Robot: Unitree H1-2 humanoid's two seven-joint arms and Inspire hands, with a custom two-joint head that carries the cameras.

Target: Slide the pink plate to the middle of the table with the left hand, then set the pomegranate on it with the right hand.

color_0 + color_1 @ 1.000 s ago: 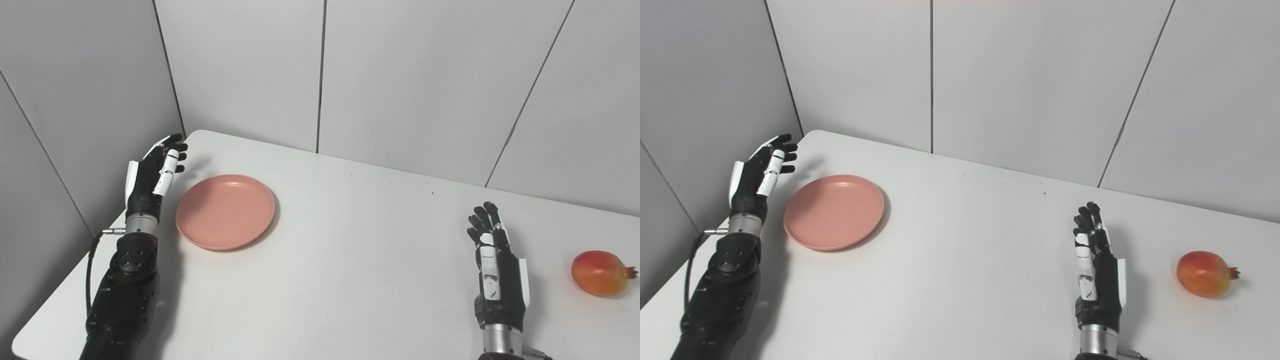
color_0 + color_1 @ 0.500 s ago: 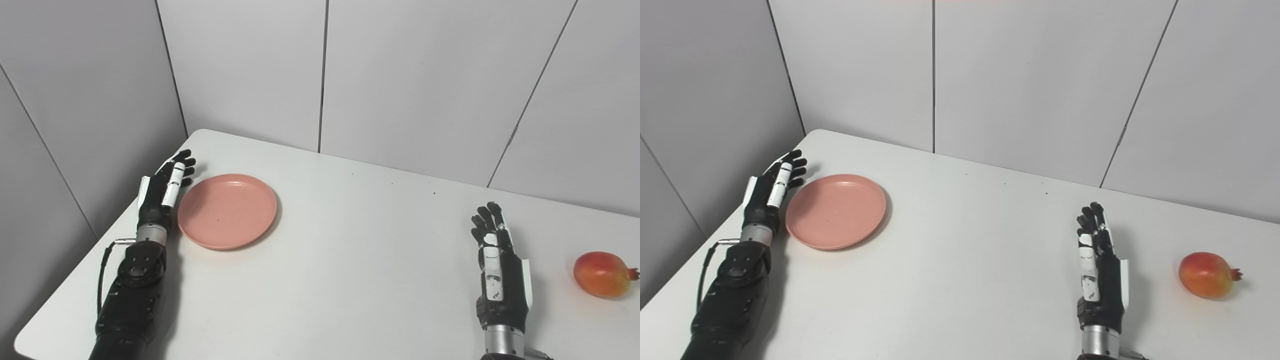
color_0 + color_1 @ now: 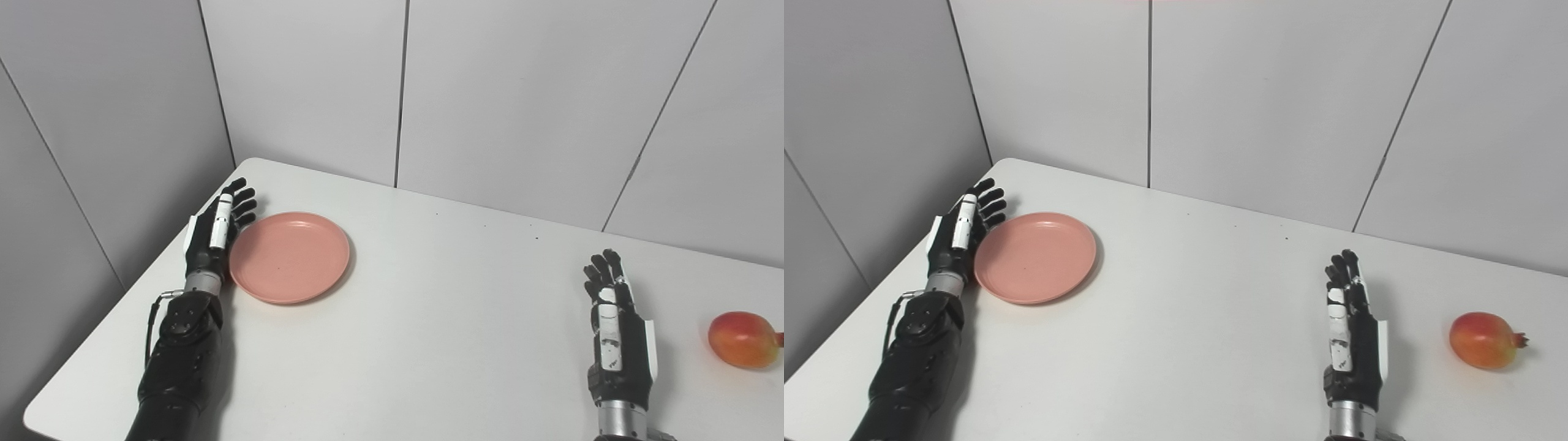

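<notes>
A pink plate [image 3: 289, 256] lies flat on the left part of the white table [image 3: 429, 318]. My left hand [image 3: 217, 236] stands on edge right against the plate's left rim, open, fingers straight and pointing away from me. Far to the right, near the picture's edge, rests a red and yellow pomegranate [image 3: 1483, 340]. My right hand [image 3: 1350, 343] hovers upright and open to the left of the pomegranate, a clear gap apart from it, holding nothing.
Grey wall panels [image 3: 490, 92] close off the table's far side and left side. The table's left edge runs just outside my left arm [image 3: 180, 355]. A broad bare stretch of tabletop lies between the plate and my right hand.
My left hand has come down and moved right, up against the plate's left rim. The view has shifted slightly; the plate has slid slightly right; the pomegranate and the right hand look unmoved.
</notes>
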